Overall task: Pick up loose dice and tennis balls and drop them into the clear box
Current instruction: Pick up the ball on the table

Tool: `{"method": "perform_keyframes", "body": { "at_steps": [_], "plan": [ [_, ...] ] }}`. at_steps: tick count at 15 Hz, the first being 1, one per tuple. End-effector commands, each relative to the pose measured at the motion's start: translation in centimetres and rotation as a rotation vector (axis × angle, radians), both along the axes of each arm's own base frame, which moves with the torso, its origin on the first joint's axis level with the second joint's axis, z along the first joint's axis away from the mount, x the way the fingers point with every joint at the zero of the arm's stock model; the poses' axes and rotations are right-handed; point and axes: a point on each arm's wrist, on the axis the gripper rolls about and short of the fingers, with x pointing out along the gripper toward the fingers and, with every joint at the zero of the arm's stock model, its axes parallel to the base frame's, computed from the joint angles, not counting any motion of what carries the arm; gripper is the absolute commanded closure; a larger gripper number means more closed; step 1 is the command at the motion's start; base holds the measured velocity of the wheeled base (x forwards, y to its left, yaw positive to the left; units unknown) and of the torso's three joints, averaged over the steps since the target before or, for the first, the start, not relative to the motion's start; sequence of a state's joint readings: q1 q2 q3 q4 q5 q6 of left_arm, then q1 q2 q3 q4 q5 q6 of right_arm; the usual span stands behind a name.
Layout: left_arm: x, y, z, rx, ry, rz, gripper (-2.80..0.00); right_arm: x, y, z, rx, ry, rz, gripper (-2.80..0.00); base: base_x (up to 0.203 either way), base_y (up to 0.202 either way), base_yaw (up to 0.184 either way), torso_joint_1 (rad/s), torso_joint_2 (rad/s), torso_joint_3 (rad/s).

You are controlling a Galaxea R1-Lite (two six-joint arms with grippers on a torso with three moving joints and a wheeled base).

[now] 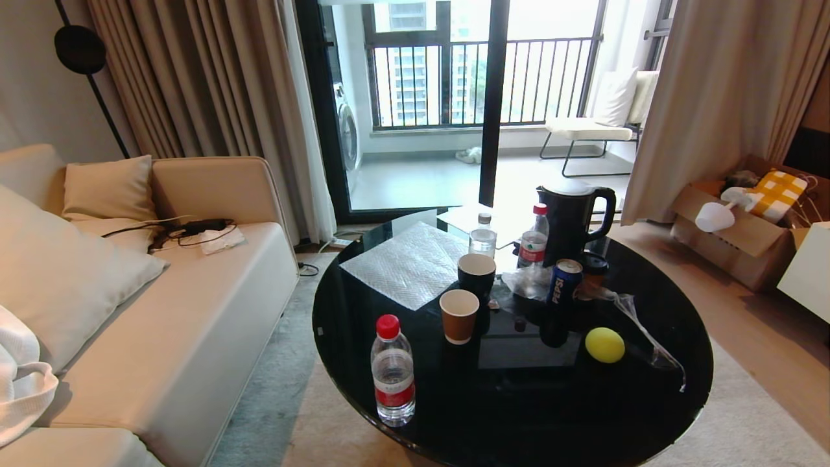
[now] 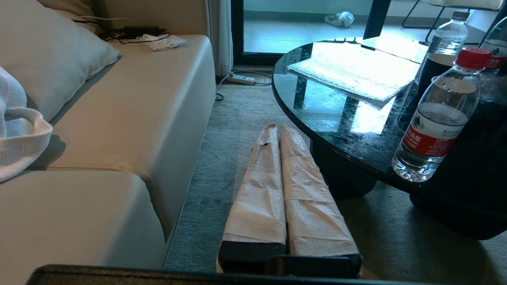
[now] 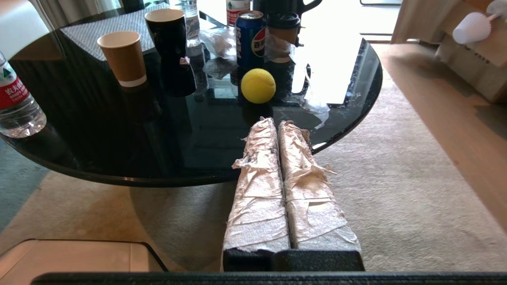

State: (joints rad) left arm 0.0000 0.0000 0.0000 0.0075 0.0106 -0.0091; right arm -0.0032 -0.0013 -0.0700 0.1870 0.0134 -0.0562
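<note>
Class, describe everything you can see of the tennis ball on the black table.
The tennis ball is a fuzzy yellow-green sphere with a faint curved seam, whole and clean-looking. It rests alone on the glossy round black table, on its right side as the robot faces it, just in front of the Pepsi can and beside crumpled clear plastic wrap. Only the tabletop seems to touch it.

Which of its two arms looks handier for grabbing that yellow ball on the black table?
The right, I'd judge. The tennis ball lies just beyond the right tool, near that table edge. The left tool hangs over the carpet between sofa and table, with no ball in its view.
</note>
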Motion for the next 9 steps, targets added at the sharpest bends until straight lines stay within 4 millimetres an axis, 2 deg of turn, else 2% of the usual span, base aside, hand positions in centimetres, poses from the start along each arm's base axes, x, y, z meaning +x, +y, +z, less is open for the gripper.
{"method": "perform_keyframes", "body": {
  "at_steps": [1, 9],
  "plan": [
    [0.01, 0.0, -0.04, -0.002, 0.001, 0.0, 0.0, -0.01, 0.0, 0.0, 0.001, 0.001, 0.0, 0.0, 0.0, 0.0, 0.0, 0.0, 0.0, 0.0],
    [0.01, 0.0, -0.04, -0.002, 0.002, 0.0, 0.0, 0.01, 0.0, -0.03, 0.001, 0.001, -0.001, 0.0, 0.0, 0.0, 0.0, 0.0, 0.0, 0.0]
  ]
}}
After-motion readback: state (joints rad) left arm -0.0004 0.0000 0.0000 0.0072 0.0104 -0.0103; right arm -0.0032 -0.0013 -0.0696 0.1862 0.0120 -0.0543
